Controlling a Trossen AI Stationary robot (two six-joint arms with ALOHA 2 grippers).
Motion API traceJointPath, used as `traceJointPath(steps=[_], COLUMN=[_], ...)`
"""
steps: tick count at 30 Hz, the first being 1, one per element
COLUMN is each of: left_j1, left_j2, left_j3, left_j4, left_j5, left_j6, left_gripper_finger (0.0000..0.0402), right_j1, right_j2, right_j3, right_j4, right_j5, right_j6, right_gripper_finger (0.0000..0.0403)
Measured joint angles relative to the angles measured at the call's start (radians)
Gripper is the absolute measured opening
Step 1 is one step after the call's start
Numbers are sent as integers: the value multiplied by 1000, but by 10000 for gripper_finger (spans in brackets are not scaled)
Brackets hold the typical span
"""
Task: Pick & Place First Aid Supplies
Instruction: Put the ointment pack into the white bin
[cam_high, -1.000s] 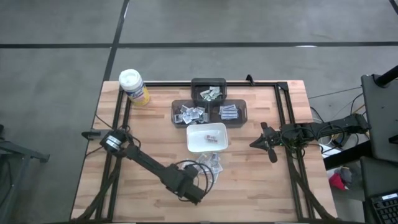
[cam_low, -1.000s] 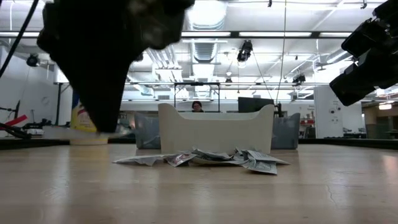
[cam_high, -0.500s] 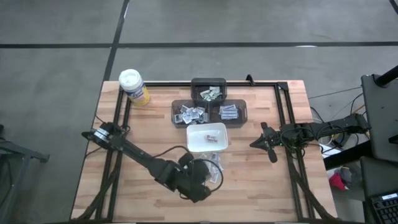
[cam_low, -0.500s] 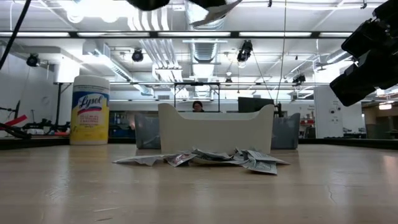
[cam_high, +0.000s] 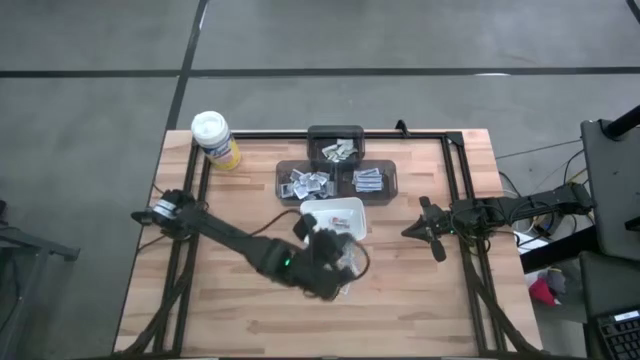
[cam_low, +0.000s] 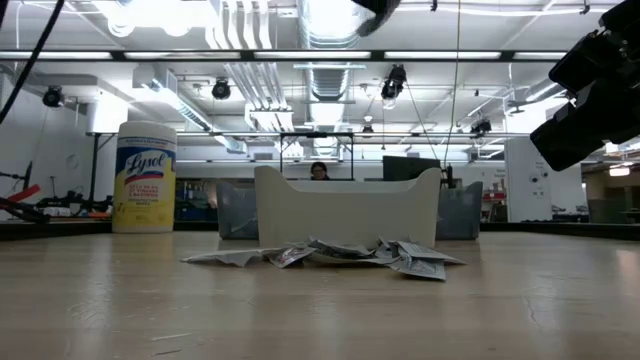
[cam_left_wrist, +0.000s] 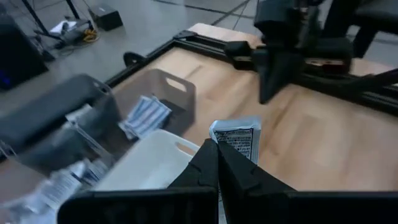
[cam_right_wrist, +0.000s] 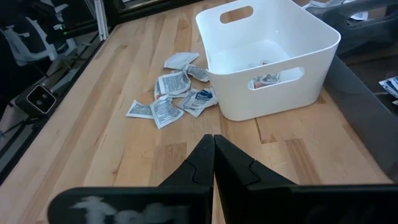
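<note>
Left wrist view shows the left gripper (cam_left_wrist: 217, 149) pinched on one packet (cam_left_wrist: 237, 138) above the white dish (cam_left_wrist: 149, 171); the thin hold could slip. The right gripper (cam_right_wrist: 213, 144), closed and empty, waits beside the dish.

1. A robotics lab or industrial workshop: the ceiling (cam_low: 330, 75) beyond the right gripper (cam_low: 590, 95) carries exposed ducts, pipes and strip lights.
2. A butcher-block workbench (cam_high: 440, 300) stands on a bare grey concrete floor (cam_high: 90, 90).
3. Past the white dish (cam_low: 345, 210), a person (cam_low: 318, 171) sits among monitors.
4. Cables trail at the bench's edge, behind the right gripper.
</note>
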Motion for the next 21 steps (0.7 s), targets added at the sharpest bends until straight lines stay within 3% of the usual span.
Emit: traceJointPath(steps=[11,21], left_j1=[203,338], left_j2=[0,0], left_j3=[35,34], left_j4=[-154,-274], left_j5=[288,482], left_j6=[240,436], left_gripper_finger=[0,0], right_j1=[0,0], right_j2=[0,0], right_j3=[0,0], right_j4=[1,1], right_j5=[0,0], right_j6=[0,1], right_gripper_finger=[8,8])
